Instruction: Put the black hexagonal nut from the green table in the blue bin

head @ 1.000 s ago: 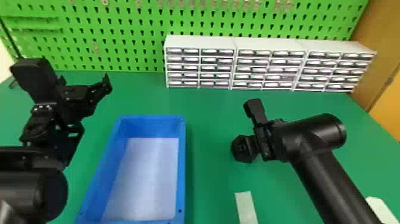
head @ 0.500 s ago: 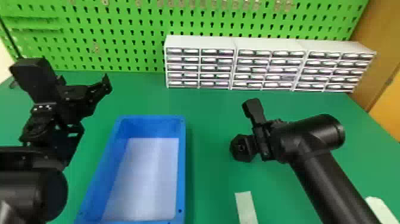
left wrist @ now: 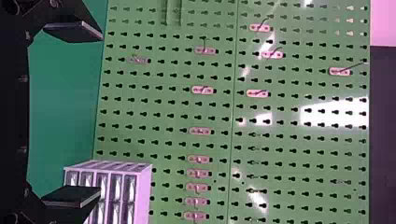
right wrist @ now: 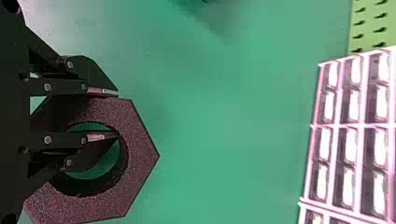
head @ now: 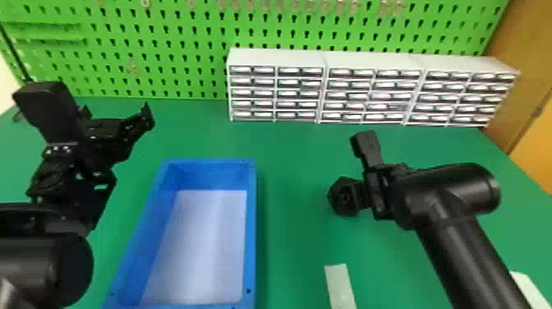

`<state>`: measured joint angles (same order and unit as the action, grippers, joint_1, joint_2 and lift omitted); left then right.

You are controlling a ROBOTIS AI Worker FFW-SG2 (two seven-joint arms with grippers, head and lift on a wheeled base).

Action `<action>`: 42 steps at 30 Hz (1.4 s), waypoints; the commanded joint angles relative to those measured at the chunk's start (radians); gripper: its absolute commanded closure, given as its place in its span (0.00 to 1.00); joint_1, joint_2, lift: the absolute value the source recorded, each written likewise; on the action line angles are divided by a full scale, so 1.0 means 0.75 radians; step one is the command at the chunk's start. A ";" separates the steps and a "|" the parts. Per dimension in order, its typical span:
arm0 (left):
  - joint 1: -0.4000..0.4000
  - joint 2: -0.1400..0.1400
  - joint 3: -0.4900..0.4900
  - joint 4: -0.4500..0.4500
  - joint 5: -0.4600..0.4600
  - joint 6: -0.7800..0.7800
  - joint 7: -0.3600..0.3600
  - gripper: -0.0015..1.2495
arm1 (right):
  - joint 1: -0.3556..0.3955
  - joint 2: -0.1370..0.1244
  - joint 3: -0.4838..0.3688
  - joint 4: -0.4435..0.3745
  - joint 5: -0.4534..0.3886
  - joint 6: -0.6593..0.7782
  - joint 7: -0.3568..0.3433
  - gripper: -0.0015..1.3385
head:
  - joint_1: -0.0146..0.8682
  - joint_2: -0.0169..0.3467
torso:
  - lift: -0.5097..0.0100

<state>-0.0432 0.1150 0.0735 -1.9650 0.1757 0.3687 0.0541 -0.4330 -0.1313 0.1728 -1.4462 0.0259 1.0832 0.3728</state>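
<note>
Right gripper (head: 359,195) — seemingly clasping nut (right wrist: 138,154).

Workshop-like spot, from where I stand: green pegboard (head: 197,43) across top of head view, white drawer units (head: 369,86) upper right, green table (head: 300,160) below.

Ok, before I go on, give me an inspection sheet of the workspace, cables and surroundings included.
Surface: green table; damage, nothing seen.
Job's things: black hexagonal nut, held, not yet in the bin; blue rectangular bin with pale floor, left of the nut.
Clutter: flat whitish strip on the table, right of the bin.
Grippers: right gripper closed on the nut's wall, one finger at its hole; left gripper open, over the table's left side.
Cables: thin dark line, possibly a cable, upper left.
Surroundings: green perforated pegboard behind; white small-drawer units before it.
</note>
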 commanded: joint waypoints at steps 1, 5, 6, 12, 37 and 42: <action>0.006 0.000 0.006 0.000 0.001 -0.001 0.001 0.10 | 0.037 -0.009 -0.046 -0.088 0.013 -0.023 0.000 0.74 | 0.80 0.07 | 0.79; 0.009 0.000 0.004 0.000 0.001 -0.001 0.001 0.10 | 0.064 -0.019 -0.077 -0.160 -0.002 -0.121 0.000 0.74 | 0.80 0.07 | 0.79; 0.009 0.000 0.004 0.000 0.003 -0.001 0.001 0.10 | 0.074 -0.021 -0.089 -0.174 -0.020 -0.154 0.000 0.74 | 0.80 0.07 | 0.79; 0.009 0.000 0.008 0.000 0.003 0.001 -0.001 0.10 | 0.152 -0.017 -0.192 -0.240 -0.176 -0.436 0.000 0.74 | 0.80 0.07 | 0.79; 0.015 0.000 0.016 0.000 -0.017 0.001 0.001 0.10 | 0.273 -0.007 0.027 -0.322 -0.865 -0.972 -0.123 0.74 | 0.80 0.07 | 0.79; 0.015 0.000 0.016 0.002 -0.024 0.001 0.001 0.10 | 0.238 -0.050 0.166 -0.322 -0.959 -0.972 -0.137 0.74 | 0.80 0.07 | 0.79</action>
<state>-0.0322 0.1150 0.0862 -1.9650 0.1604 0.3694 0.0551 -0.2350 -0.1466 0.2229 -1.6872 -0.6434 0.3548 0.2723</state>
